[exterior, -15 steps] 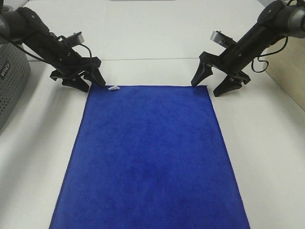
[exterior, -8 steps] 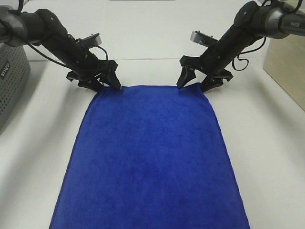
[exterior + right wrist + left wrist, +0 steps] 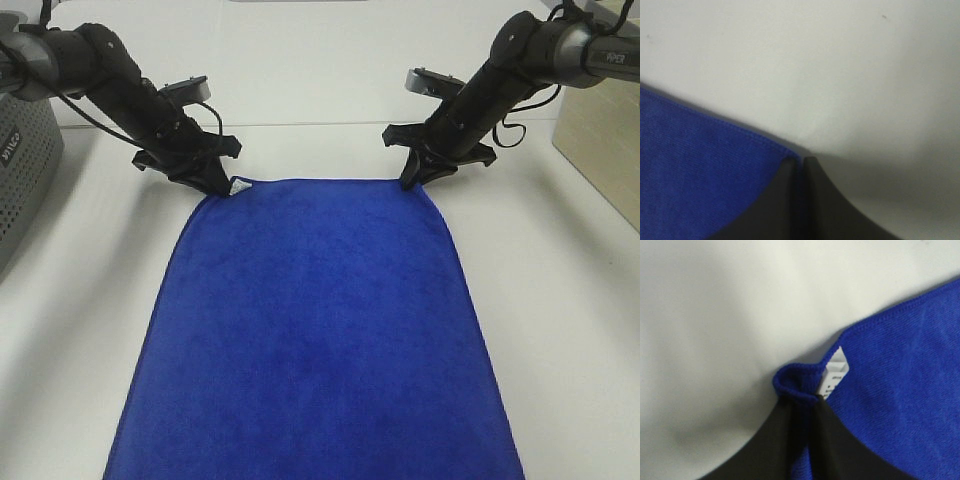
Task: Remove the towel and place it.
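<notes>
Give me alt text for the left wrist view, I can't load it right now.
The left pincer is shut on a bunched corner of the blue towel, with the cloth pinched between its two dark fingers. A small white tag sticks out beside the pinched fold, and the white table fills the rest of the view.

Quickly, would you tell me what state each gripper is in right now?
Left gripper: closed on the towel's tagged far corner.
Right gripper: closed on the towel's other far corner.

Plush blue cloth towel (image 3: 310,320) with stitched edges on a smooth matt table (image 3: 560,300).
</notes>
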You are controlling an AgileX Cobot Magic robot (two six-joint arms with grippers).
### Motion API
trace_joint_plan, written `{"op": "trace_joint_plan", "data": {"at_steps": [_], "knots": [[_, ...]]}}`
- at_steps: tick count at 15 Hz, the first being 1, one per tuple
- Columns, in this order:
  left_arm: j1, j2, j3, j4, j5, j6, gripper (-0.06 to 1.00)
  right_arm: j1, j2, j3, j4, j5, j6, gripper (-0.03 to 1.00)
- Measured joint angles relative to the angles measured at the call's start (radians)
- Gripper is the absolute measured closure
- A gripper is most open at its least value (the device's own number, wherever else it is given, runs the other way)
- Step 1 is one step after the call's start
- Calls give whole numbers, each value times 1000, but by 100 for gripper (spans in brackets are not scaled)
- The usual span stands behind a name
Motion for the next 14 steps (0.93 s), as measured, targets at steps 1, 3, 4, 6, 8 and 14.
{"op": "trace_joint_plan", "data": {"at_steps": [1, 3, 4, 6, 8, 14], "knots": [[0, 2, 0, 3, 0, 23, 91, 0, 0, 0, -10, -2, 0, 95], [0, 3, 0, 4, -3, 53, 94, 0, 0, 0, -24, -5, 1, 95], [0, 3, 0, 4, -4, 59, 94, 0, 0, 0, -24, -6, 1, 95], [0, 3, 0, 3, -5, 62, 94, 0, 0, 0, -24, -9, 1, 95], [0, 3, 0, 3, -14, 63, 94, 0, 0, 0, -28, -18, 1, 95], [-2, 25, -153, 47, -69, 73, 94, 0, -9, -39, -95, -132, -52, 95]]}}
